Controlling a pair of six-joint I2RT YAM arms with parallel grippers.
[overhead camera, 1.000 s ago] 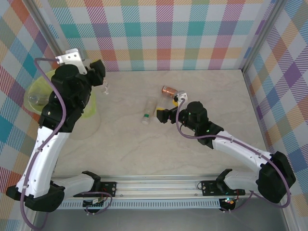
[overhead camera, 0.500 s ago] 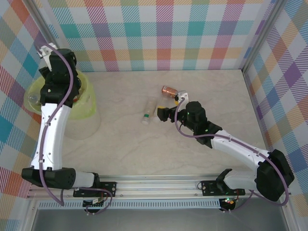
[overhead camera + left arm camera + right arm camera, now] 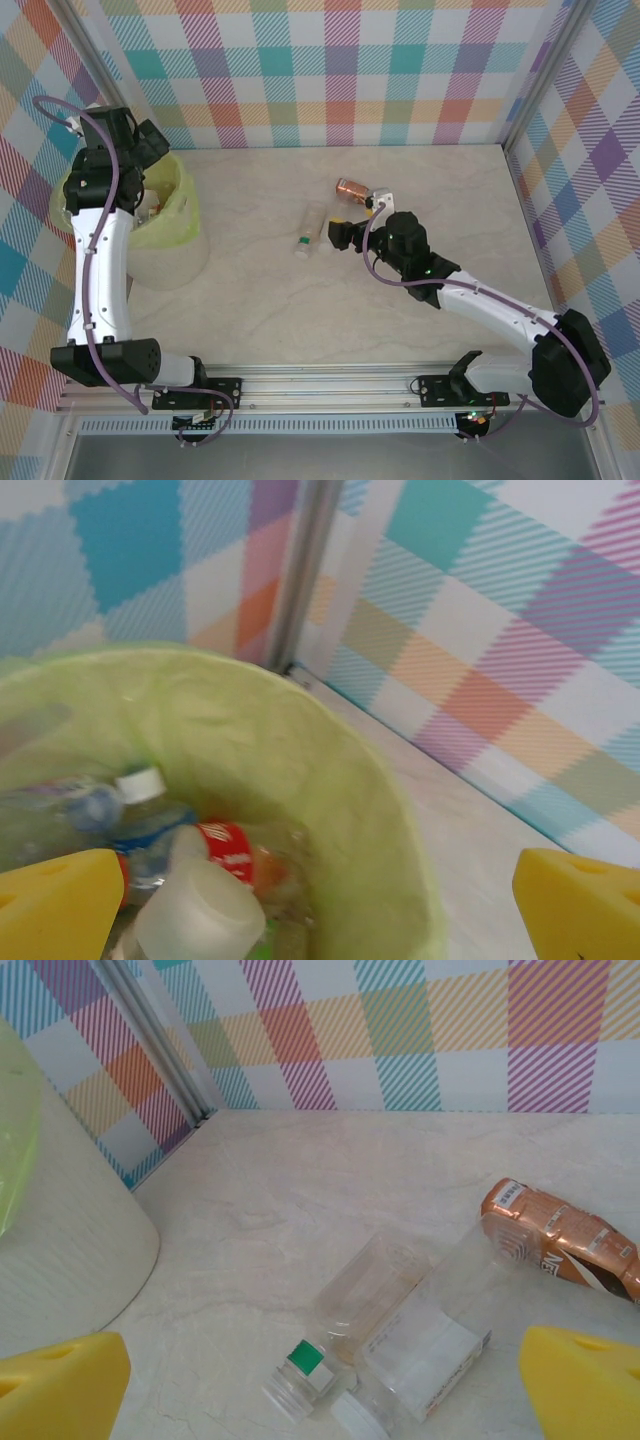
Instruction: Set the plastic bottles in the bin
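Note:
The bin point(image 3: 178, 250), lined with a yellow-green bag point(image 3: 395, 830), stands at the far left. Inside it lie several plastic bottles, among them a red-labelled one point(image 3: 228, 845) and a blue-labelled one with a white cap point(image 3: 140, 800). My left gripper point(image 3: 152, 150) hangs open over the bin's mouth, its yellow fingertips point(image 3: 55, 905) wide apart and empty. On the table lie three bottles: a clear one with a green cap point(image 3: 365, 1295), a clear one with a white cap point(image 3: 435, 1345) and a brown-labelled one point(image 3: 560, 1235). My right gripper point(image 3: 335, 235) is open just short of them, holding nothing.
The enclosure's plaid walls and a metal corner post point(image 3: 300, 570) stand close behind the bin. The bin's pale outer wall point(image 3: 70, 1240) rises left of the loose bottles. Bare tabletop point(image 3: 300, 310) stretches between the bottles and the arm bases.
My left arm moved sideways and down over the bin with a clear bottle, and its gripper has opened and let it go. My right gripper barely moved.

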